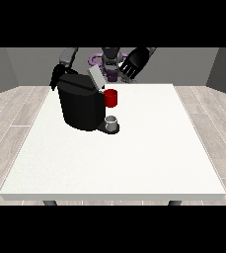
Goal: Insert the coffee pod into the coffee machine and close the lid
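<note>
Coffee machine (pixel 81 106) is sitting on the bench (pixel 134 163), lid (pixel 96 78) tilting up, red thing at the machine (pixel 111 98). Grey thing (pixel 112 120) at its base, a cup. Robot hand at view's right (pixel 135 62) is hanging released; the other robot hand (pixel 56 77) is hiding behind the machine, can't tell. Risk: a reaching robot hand nudging the lid shut early.

Black coffee machine (pixel 80 106), lid (pixel 96 78) raised.
</note>
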Action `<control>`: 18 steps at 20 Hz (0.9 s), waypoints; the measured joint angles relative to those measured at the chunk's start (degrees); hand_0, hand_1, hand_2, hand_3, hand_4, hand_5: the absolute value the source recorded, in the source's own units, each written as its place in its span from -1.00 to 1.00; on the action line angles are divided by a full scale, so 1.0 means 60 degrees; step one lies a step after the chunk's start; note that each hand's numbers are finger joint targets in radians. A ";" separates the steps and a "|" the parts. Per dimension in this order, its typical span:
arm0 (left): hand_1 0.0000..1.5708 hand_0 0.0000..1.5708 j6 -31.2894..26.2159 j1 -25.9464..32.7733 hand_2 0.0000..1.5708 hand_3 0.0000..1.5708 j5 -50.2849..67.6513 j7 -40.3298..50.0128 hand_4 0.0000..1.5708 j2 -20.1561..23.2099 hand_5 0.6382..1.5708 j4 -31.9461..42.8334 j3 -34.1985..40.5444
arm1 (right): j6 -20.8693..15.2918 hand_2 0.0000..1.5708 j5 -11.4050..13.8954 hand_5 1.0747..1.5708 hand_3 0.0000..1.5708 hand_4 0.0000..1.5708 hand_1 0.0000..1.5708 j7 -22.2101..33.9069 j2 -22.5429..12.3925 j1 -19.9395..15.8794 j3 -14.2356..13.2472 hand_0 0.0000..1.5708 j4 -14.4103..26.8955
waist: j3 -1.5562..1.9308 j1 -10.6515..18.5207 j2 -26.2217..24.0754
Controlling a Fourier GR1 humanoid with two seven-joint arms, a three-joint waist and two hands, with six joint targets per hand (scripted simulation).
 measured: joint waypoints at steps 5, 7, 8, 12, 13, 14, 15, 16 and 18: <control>0.56 0.56 -0.0186 -0.0868 0.63 0.59 0.0027 0.0200 -0.39 0.0323 1.00 0.0086 0.0237 | -0.0015 -1.00 -0.0069 1.00 -1.00 -0.76 -1.00 0.0091 -0.0053 -0.0487 -0.0126 -1.00 -0.0135 | 0.0000 -0.0268 0.0516; 0.56 0.56 -0.0152 -0.1023 0.64 0.58 -0.0007 0.0294 -0.39 0.0373 1.00 0.0167 0.0287 | 0.0049 -1.00 -0.0125 1.00 -1.00 -1.00 -1.00 0.0183 -0.0118 -0.0598 -0.0174 -1.00 -0.0214 | 0.0002 -0.0417 0.0656; 0.56 0.56 -0.0093 -0.1104 0.63 0.57 -0.0029 0.0231 -0.39 0.0515 1.00 0.0247 0.0353 | 0.0008 -1.00 -0.0082 1.00 -1.00 -1.00 -1.00 0.0200 -0.0043 -0.0636 -0.0085 -1.00 -0.0355 | 0.0001 -0.0540 0.0809; 0.60 0.60 -0.0190 -0.1572 0.65 0.58 -0.0043 0.0241 -0.37 0.0762 1.00 0.0420 0.0476 | -0.0080 -1.00 -0.0075 1.00 -1.00 -0.85 -1.00 0.0316 -0.0019 -0.0966 -0.0121 -1.00 -0.0444 | -0.0001 -0.0692 0.1188; 0.56 0.56 -0.0154 -0.1676 0.64 0.58 -0.0053 0.0251 -0.38 0.0753 1.00 0.0440 0.0488 | -0.0137 -1.00 -0.0037 1.00 -1.00 -0.87 -1.00 0.0300 -0.0026 -0.1078 -0.0136 -1.00 -0.0425 | 0.0000 -0.0708 0.1355; 0.52 0.52 -0.0221 -0.1785 0.64 0.59 -0.0048 0.0236 -0.38 0.0798 1.00 0.0461 0.0499 | -0.0094 -1.00 -0.0052 1.00 -1.00 -1.00 -1.00 0.0257 -0.0084 -0.1135 -0.0174 -1.00 -0.0374 | 0.0000 -0.0712 0.1451; 0.54 0.54 -0.0217 -0.1901 0.63 0.58 -0.0068 0.0214 -0.40 0.0888 1.00 0.0516 0.0527 | -0.0170 -1.00 -0.0006 1.00 -1.00 -1.00 -1.00 0.0290 -0.0031 -0.1234 -0.0140 -1.00 -0.0415 | 0.0001 -0.0765 0.1585; 0.51 0.51 -0.0170 -0.1884 0.61 0.56 -0.0105 0.0164 -0.40 0.0879 1.00 0.0570 0.0507 | -0.0204 -1.00 0.0046 1.00 -1.00 -1.00 -1.00 0.0388 -0.0025 -0.1300 -0.0103 -1.00 -0.0465 | 0.0001 -0.0783 0.1629; 0.50 0.50 -0.0083 -0.1877 0.58 0.55 -0.0171 0.0105 -0.41 0.0870 1.00 0.0602 0.0472 | -0.0182 -1.00 0.0061 1.00 -1.00 -0.79 -1.00 0.0345 -0.0080 -0.1272 -0.0122 -1.00 -0.0433 | 0.0000 -0.0824 0.1744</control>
